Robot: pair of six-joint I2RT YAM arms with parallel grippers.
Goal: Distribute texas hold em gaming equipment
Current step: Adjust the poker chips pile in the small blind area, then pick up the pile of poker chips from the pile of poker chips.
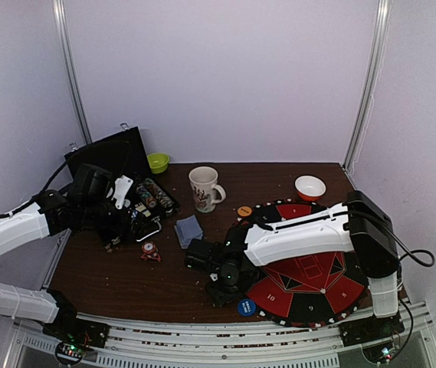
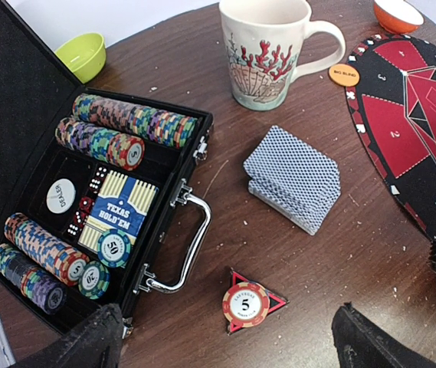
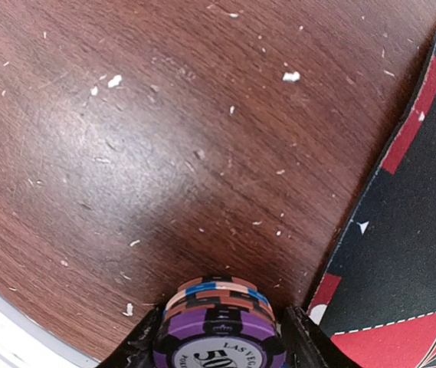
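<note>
An open black case (image 1: 118, 165) (image 2: 18, 100) holds rows of striped poker chips (image 2: 129, 123), a Texas Hold'em card box (image 2: 119, 211), dice and a white dealer disc (image 2: 60, 195). A grey-blue deck of cards (image 1: 188, 230) (image 2: 294, 178) lies on the table. A red 5 chip (image 1: 150, 250) (image 2: 246, 303) sits on a small triangular piece. My left gripper (image 1: 114, 234) (image 2: 225, 345) is open above that chip, empty. My right gripper (image 1: 221, 280) (image 3: 221, 349) is shut on a stack of chips (image 3: 219, 322), purple 500 on top, beside the round red-black mat (image 1: 309, 284) (image 3: 417, 253). An orange button (image 1: 244, 211) (image 2: 344, 74) and a blue button (image 1: 247, 307) lie by the mat.
A white patterned mug (image 1: 204, 188) (image 2: 267, 50) stands behind the deck. A green bowl (image 1: 158, 162) (image 2: 81, 55) sits at the back left, a red-rimmed bowl (image 1: 309, 186) (image 2: 398, 11) at the back right. The case's metal handle (image 2: 191, 245) juts toward the red chip.
</note>
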